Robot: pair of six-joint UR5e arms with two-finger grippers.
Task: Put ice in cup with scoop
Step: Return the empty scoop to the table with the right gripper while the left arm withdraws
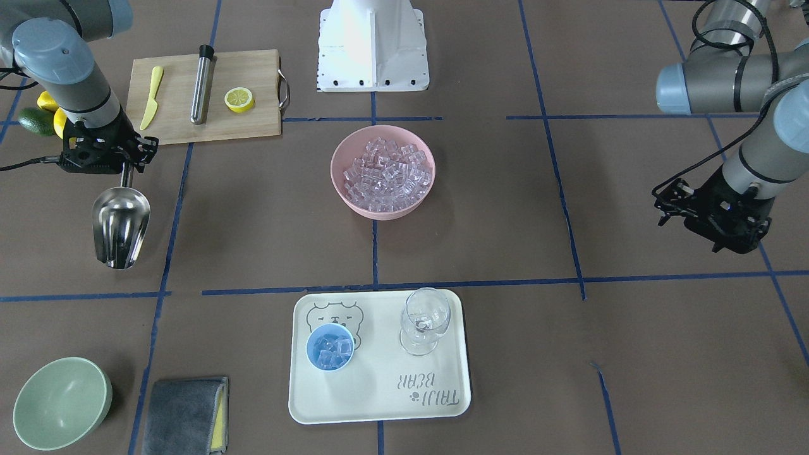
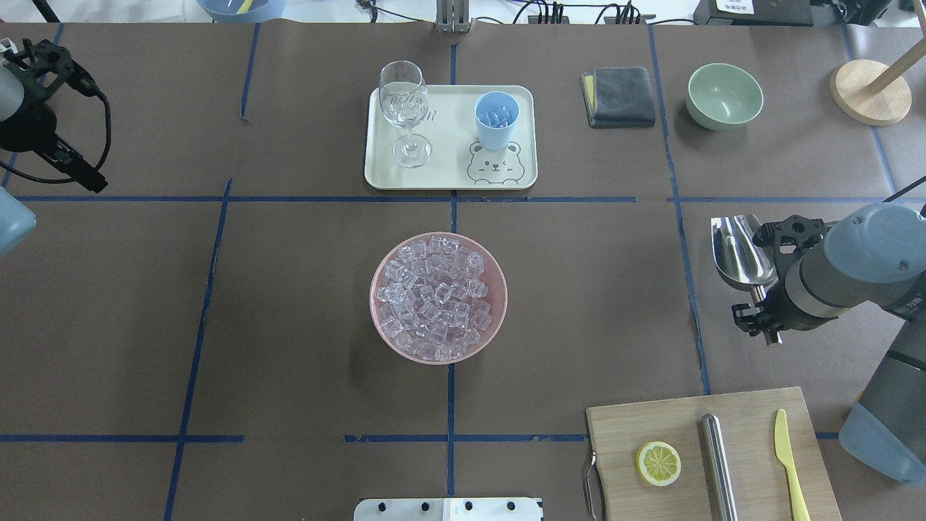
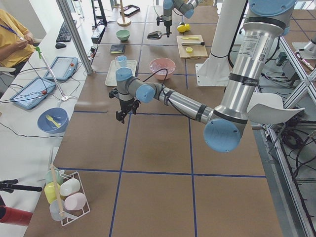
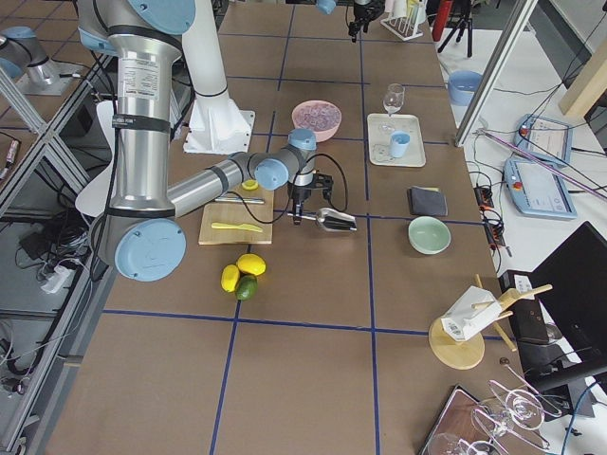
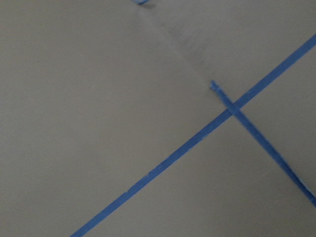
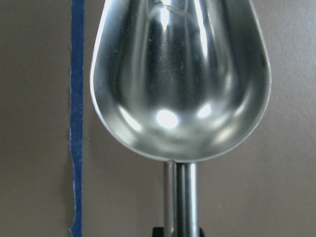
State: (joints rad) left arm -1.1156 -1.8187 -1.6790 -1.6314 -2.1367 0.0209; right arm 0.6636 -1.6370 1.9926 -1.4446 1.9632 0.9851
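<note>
right gripper point(image 1: 128, 169) pinches the scoop point(image 1: 120, 224) by its handle; left gripper point(image 1: 669, 203): open and empty.

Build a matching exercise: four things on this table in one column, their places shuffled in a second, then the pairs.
1 scoop
2 cup
3 lemon half
4 grey cloth

A on the tray
B beside the green bowl
C in the right gripper
D on the wooden board

Pairs: 1-C, 2-A, 3-D, 4-B.
</note>
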